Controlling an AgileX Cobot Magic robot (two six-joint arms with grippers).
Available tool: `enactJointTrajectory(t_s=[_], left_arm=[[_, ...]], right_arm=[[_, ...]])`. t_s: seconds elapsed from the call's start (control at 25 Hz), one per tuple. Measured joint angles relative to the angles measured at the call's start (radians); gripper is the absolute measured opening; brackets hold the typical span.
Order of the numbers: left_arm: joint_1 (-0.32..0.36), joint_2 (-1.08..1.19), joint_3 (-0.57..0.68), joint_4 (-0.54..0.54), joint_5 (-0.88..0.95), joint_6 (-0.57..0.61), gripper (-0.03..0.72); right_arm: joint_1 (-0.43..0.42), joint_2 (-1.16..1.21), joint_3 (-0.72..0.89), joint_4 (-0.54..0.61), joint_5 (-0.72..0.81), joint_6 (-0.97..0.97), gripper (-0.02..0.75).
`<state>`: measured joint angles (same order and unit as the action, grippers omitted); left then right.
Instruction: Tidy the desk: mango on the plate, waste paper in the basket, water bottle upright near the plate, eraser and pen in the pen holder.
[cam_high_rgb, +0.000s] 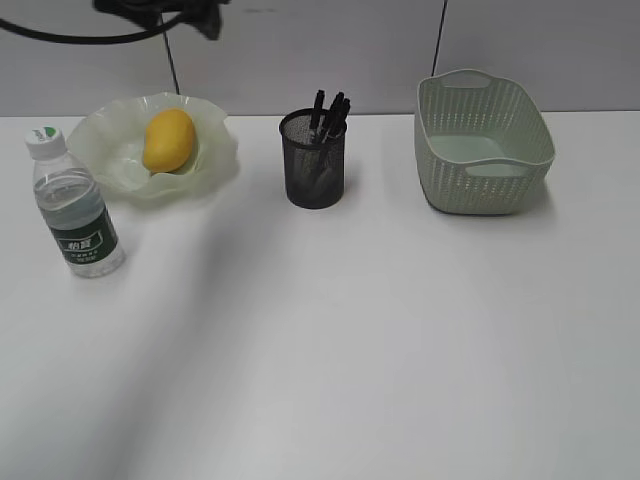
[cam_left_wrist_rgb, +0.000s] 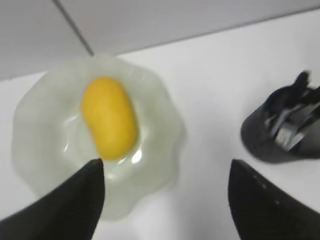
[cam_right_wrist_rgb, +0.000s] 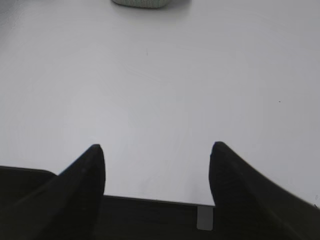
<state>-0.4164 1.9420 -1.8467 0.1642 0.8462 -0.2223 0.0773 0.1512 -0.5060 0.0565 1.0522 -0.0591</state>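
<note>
Because the mango (cam_left_wrist_rgb: 109, 117) lies in the middle of the ruffled green plate (cam_left_wrist_rgb: 35, 150), upper left of the left wrist view, the left gripper (cam_left_wrist_rgb: 165, 192) hangs above it with jaws wide apart and empty. The right gripper (cam_right_wrist_rgb: 157, 165), likewise spread and empty, idles over bare desk (cam_right_wrist_rgb: 160, 85). The water bottle (cam_high_rgb: 72, 205) stands upright beside the plate; pens (cam_high_rgb: 328, 112) fill the pen holder (cam_high_rgb: 314, 165); the basket (cam_high_rgb: 484, 145) looks empty.

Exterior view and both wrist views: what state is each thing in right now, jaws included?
Mango: lying in the plate.
Plate: on the desk, holds only the mango.
Bottle: upright, capped, beside the plate.
Pen holder: upright, pens inside.
Basket: looks empty inside.
Left gripper: jaws open, empty, above the plate.
Right gripper: jaws open, empty, over bare desk.
</note>
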Motion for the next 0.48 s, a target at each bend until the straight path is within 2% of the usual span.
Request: enactJointTrajectory(t_s=[0.08, 0.24, 0.36, 0.48], left_arm=[[0.074, -0.018, 0.0, -0.048, 0.113, 0.087, 0.582], [0.167, -0.083, 0.0, -0.05, 0.296, 0.175, 0.582], [0.215, -0.162, 0.018, -0.06, 0.356, 0.211, 0.582], [0.236, -0.295, 0.108, -0.081, 0.361, 0.23, 0.582]], right_arm=[[0.0, 0.0, 0.0, 0.0, 0.0, 0.0, 0.521], [0.0, 0.0, 0.0, 0.0, 0.0, 0.0, 0.521], [0.0, 0.012, 0.0, 0.0, -0.001, 0.0, 0.521], [0.0, 0.021, 0.0, 0.001, -0.002, 0.0, 0.521]])
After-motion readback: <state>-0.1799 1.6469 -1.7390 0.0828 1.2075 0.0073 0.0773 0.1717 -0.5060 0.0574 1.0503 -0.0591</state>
